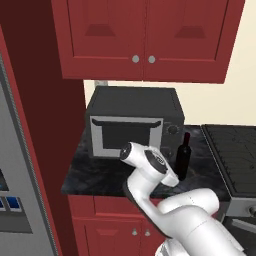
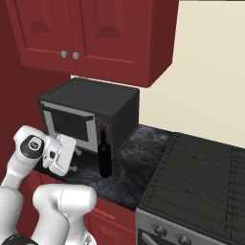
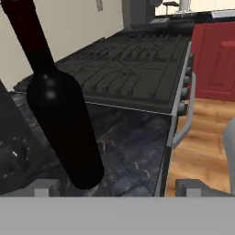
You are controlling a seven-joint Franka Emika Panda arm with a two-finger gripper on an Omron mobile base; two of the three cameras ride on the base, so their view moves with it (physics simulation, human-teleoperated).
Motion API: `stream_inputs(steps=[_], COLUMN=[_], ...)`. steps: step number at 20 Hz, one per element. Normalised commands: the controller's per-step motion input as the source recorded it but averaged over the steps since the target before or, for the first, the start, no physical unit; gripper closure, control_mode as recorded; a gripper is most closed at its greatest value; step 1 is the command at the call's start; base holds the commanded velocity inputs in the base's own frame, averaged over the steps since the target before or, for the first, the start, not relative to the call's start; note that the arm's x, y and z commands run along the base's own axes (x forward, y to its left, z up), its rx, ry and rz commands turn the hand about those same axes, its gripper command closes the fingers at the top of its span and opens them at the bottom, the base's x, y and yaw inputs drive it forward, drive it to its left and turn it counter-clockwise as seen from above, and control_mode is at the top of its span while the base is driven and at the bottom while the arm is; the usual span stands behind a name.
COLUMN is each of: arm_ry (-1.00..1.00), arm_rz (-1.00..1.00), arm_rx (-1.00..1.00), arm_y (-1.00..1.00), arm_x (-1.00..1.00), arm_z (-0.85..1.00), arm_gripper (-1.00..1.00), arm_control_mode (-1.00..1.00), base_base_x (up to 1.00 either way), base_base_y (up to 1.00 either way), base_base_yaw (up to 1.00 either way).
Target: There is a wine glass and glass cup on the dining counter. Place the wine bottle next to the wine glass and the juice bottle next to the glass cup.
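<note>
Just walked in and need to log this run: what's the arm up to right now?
The white arm is reaching toward the wine bottle, which stands upright on the dark marbled wall counter in front of the microwave, beside the stove. Its claw is open and level with the bottle's base, not yet gripping it. Nothing has been carried to the dining counter so far.

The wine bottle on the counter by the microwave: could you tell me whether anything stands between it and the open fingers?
Nothing visible does. The wine bottle stands upright on the dark counter, just ahead of the open gripper and toward one finger. The microwave sits behind the bottle and the stove to its side, both clear of the approach.
</note>
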Motion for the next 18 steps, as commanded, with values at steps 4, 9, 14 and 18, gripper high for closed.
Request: stream_inputs(steps=[4, 9, 14, 18], arm_ry=[0.12, 0.10, 0.06, 0.05], arm_rz=[0.21, 0.22, 0.14, 0.09], arm_rx=[0.00, 0.00, 0.00, 0.00], arm_y=[-0.37, -0.29, -0.18, -0.15], arm_x=[0.27, 0.32, 0.40, 0.16], arm_z=[-0.10, -0.14, -0.15, -0.17], arm_gripper=[-1.00, -1.00, -1.00, -1.00], arm_control_mode=[-1.00, -1.00, -1.00, -1.00], base_base_x=[0.00, 0.00, 0.00, 0.00], base_base_y=[0.00, 0.00, 0.00, 0.00], base_base_yaw=[0.00, 0.00, 0.00, 0.00])
